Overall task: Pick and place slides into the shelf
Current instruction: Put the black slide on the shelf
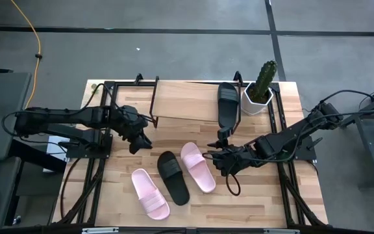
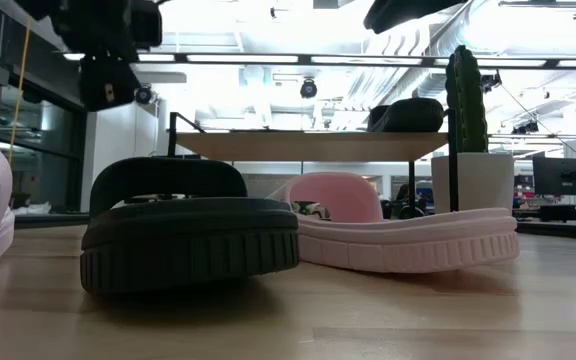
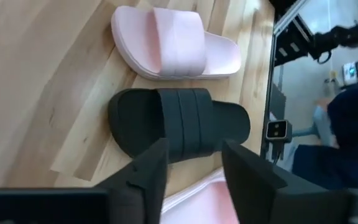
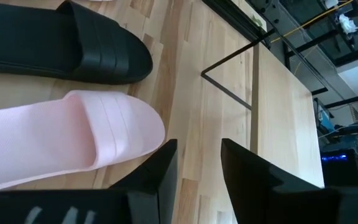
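Three slides lie sole-down on the table: a pale pink slide (image 1: 150, 193), a black slide (image 1: 174, 177) and a second pink slide (image 1: 197, 166). Another black slide (image 1: 227, 104) lies on the shelf (image 1: 187, 101) plank at the far side. My left gripper (image 1: 138, 140) hovers open in front of the shelf; its wrist view looks down on the black slide (image 3: 179, 124). My right gripper (image 1: 216, 159) is open beside the second pink slide's (image 4: 73, 143) far end, touching nothing.
A cactus in a white pot (image 1: 261, 88) stands at the shelf's right end, close to the black slide there. The shelf's thin dark legs (image 4: 229, 93) stand on the tabletop. Bare plank (image 1: 180, 97) shows on the shelf's left half. Dark frame rails run along both table sides.
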{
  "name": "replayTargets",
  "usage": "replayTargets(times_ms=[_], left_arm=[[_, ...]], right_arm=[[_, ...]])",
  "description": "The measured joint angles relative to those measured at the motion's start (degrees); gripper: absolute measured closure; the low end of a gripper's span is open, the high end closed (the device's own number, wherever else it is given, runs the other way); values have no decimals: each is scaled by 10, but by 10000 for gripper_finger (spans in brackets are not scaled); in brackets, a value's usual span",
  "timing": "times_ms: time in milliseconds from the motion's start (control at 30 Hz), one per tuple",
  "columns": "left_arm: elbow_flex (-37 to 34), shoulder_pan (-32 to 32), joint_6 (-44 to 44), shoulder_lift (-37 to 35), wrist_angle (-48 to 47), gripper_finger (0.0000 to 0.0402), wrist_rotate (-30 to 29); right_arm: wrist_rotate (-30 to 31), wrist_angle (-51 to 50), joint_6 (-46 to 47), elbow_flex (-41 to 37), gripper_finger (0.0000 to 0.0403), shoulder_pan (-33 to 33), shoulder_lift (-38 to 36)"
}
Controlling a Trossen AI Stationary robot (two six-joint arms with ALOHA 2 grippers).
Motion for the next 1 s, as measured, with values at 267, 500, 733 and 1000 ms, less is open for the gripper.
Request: replayTargets(times_ms=[267,500,733,1000], left_arm=[[-74,0,-48,0,116,192,38],[-111,0,-59,6,156,193,44],[-143,-8,-84,47,245,195,73],[-143,-58,-95,135,321,197,73]], right_arm=[[-1,0,0,0,288,0,0],[-14,0,2,0,288,0,0],[-16,4,0,0,288,0,0],[-21,0,4,0,288,0,0]])
